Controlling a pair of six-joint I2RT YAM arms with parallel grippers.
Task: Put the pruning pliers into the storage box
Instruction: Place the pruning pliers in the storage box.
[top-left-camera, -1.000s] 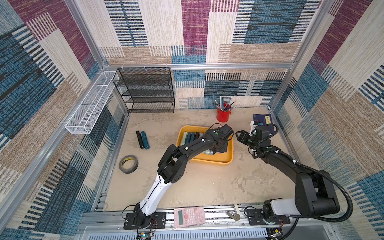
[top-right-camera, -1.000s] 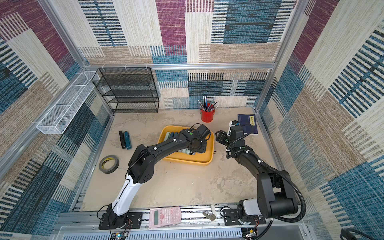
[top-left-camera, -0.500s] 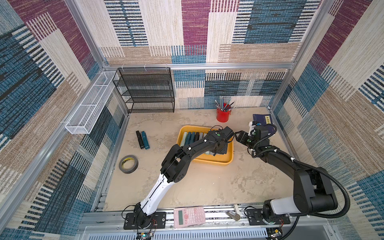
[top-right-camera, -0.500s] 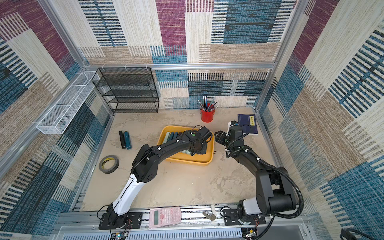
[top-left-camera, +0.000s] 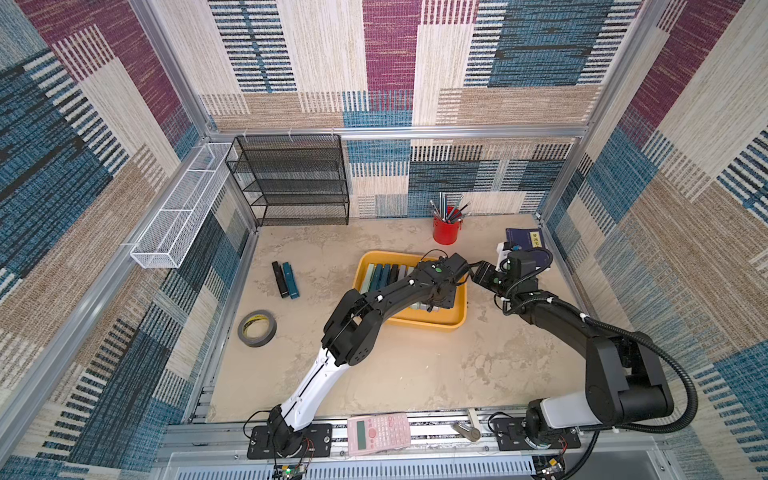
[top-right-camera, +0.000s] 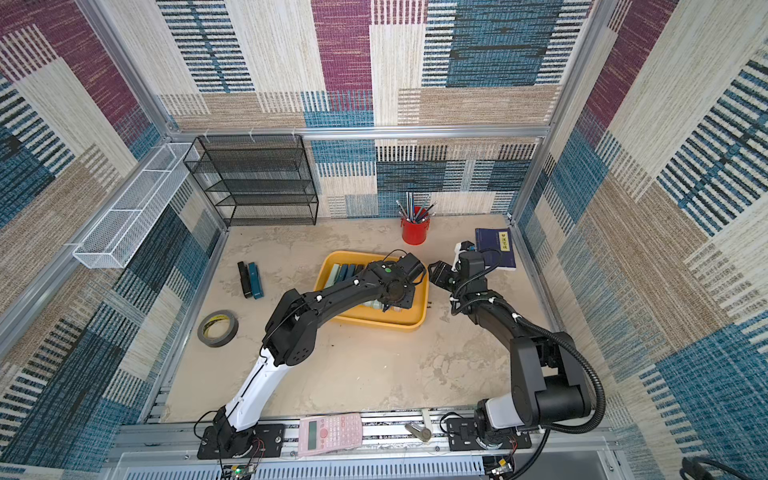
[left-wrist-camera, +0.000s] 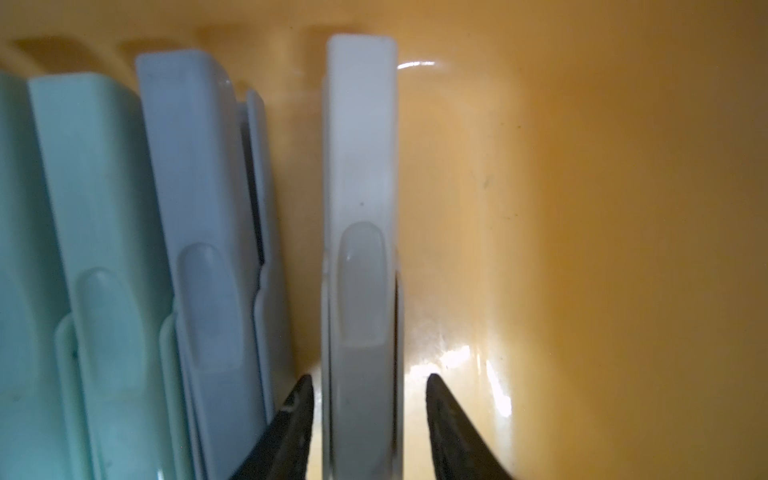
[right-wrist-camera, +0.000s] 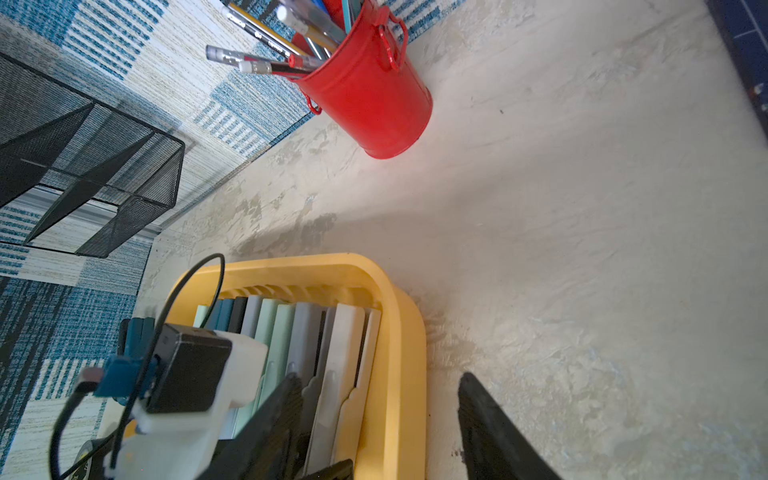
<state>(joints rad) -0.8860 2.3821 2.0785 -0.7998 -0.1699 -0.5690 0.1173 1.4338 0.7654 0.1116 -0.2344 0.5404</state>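
The yellow storage box (top-left-camera: 432, 324) (top-right-camera: 374, 324) holds a row of pruning pliers (top-left-camera: 384, 276) standing on edge, mint, teal, black, grey and whitish. My left gripper (left-wrist-camera: 368, 378) reaches down into the box's right end. Its fingers stand open on either side of a whitish pliers (left-wrist-camera: 360, 187), with a thin gap on each side. Grey pliers (left-wrist-camera: 199, 187) and mint pliers (left-wrist-camera: 95, 187) stand beside it. A black pliers (top-left-camera: 280, 279) and a teal pliers (top-left-camera: 291, 279) lie on the table to the left. My right gripper (right-wrist-camera: 378, 376) (top-left-camera: 478, 274) is open in the air just right of the box's right rim (right-wrist-camera: 399, 332).
A red pencil cup (top-left-camera: 446, 230) stands behind the box and a dark blue book (top-left-camera: 525, 241) lies at the back right. A tape roll (top-left-camera: 257, 328) lies at the left. The black mesh rack (top-left-camera: 291, 183) is at the back, the white wire basket (top-left-camera: 178, 212) on the left wall, a pink calculator (top-left-camera: 378, 432) on the front rail.
My left gripper's jaws have opened away from the whitish pliers in the box. The right gripper has stayed by the box's right rim.
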